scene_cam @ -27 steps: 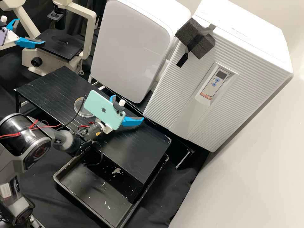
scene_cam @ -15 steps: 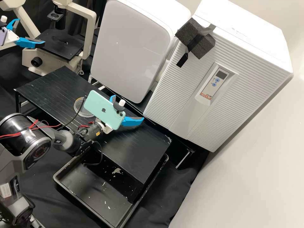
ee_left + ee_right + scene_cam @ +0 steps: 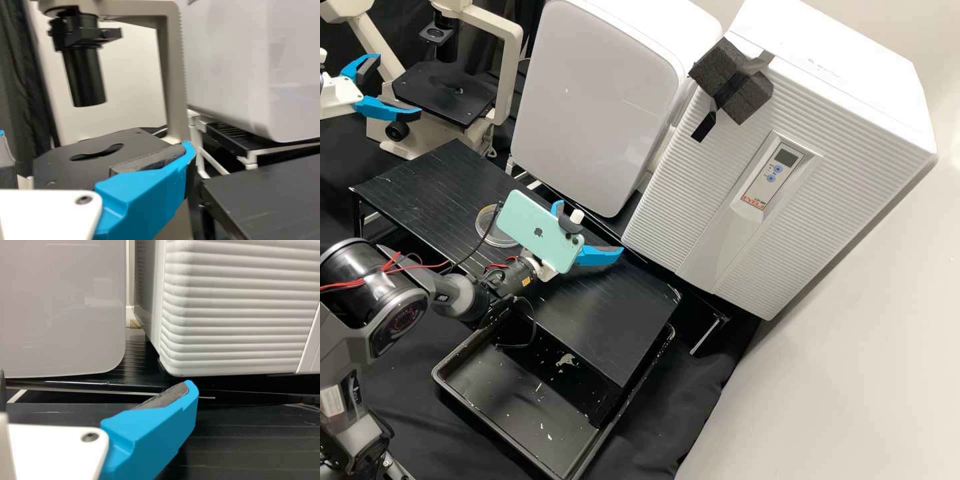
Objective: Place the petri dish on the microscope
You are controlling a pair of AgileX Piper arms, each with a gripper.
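Bright blue fingers (image 3: pixel 145 200), parted, nothing between them: left gripper (image 3: pixel 399 87), beside the microscope stage (image 3: pixel 443 93). Second item, right gripper (image 3: pixel 589 227), same pattern, likewise spread and unladen, over the black rack (image 3: pixel 607 313).

Petri dish (image 3: pixel 485 225), one, clear, round, shallow: lying on the rack, partly behind the mint-green phone (image 3: pixel 537 227) on the right wrist; well apart from the stage.

Step in hand, by judgement: collecting the dish, probably with the left arm, given its post by the stage. Handling notes: come in low and level, fingers either side of the rim at its widest; close gently, since smooth plastic may skid or tip under a one-sided push. Lift straight up, keep flat, and pass beneath the condenser (image 3: pixel 85 75) without knocking it (headroom looks modest). Right arm best kept clear of the approach.

Materials: finger pads (image 3: pixel 150 160), dark and matt, rough-edged; stage, flat black plate with an elongated slot; microscope frame (image 3: pixel 172 75), cream, squared with rounded corners; rack, black, finely lined and scuffed; tray (image 3: pixel 500 393), black, flecked with pale scraps; two white cabinets, one smooth-fronted (image 3: pixel 600 100), one ribbed (image 3: pixel 680 213).
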